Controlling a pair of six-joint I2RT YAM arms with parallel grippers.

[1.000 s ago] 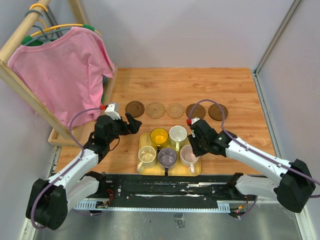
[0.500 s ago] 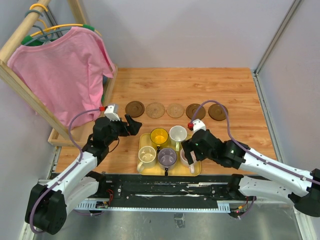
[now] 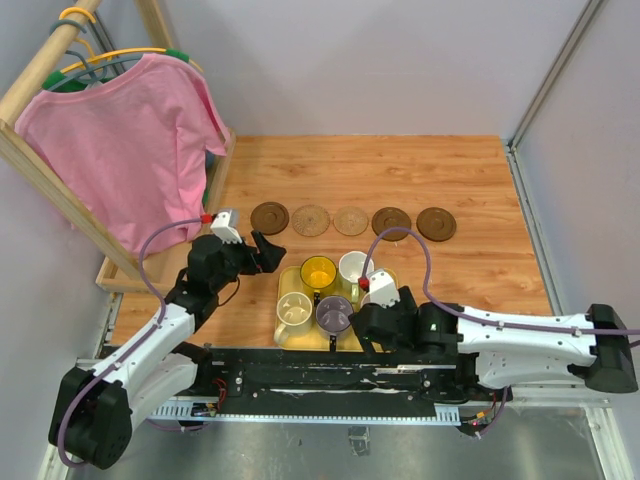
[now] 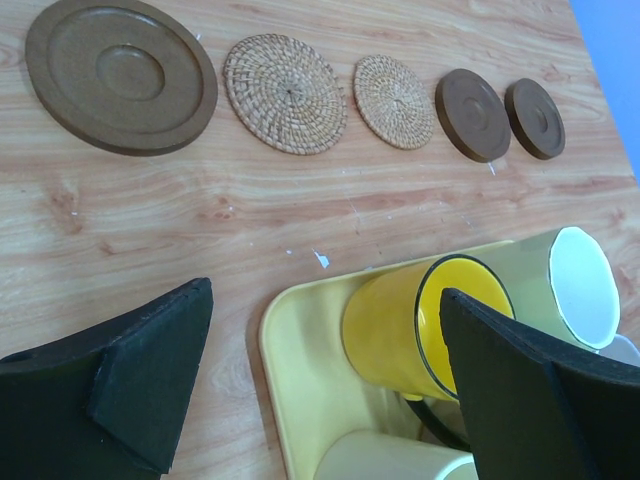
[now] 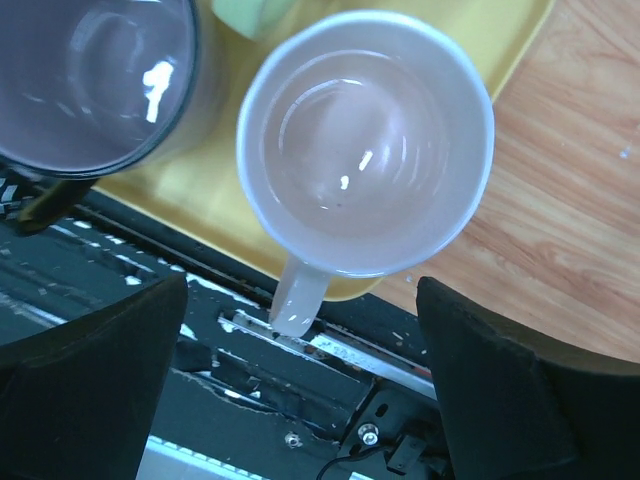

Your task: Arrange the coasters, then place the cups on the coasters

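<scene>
the right gripper (image 5: 300, 300) stands with its jaws spread wide and nothing between them, hanging just above the pale pink cup (image 5: 365, 150), a finger to either side of the handle. that cup sits in the near right corner of the yellow tray (image 5: 200, 215), its handle pointing out over the tray's lip towards the black rail (image 5: 300, 385) at the table's near edge. the step in hand looks to be the pick of this cup. to do it well the gripper should likely come straight down and close on the thin handle, keeping clear of the purple-grey cup (image 5: 90, 80), which stands just beside it. the lift must clear the tray's raised lip. bare wood lies to the right of the tray and between it and the five coasters (image 3: 351, 220), which lie in a row, all bare. the left gripper (image 4: 325, 300) is likewise open and empty, hovering near the yellow cup (image 4: 400, 325)
</scene>
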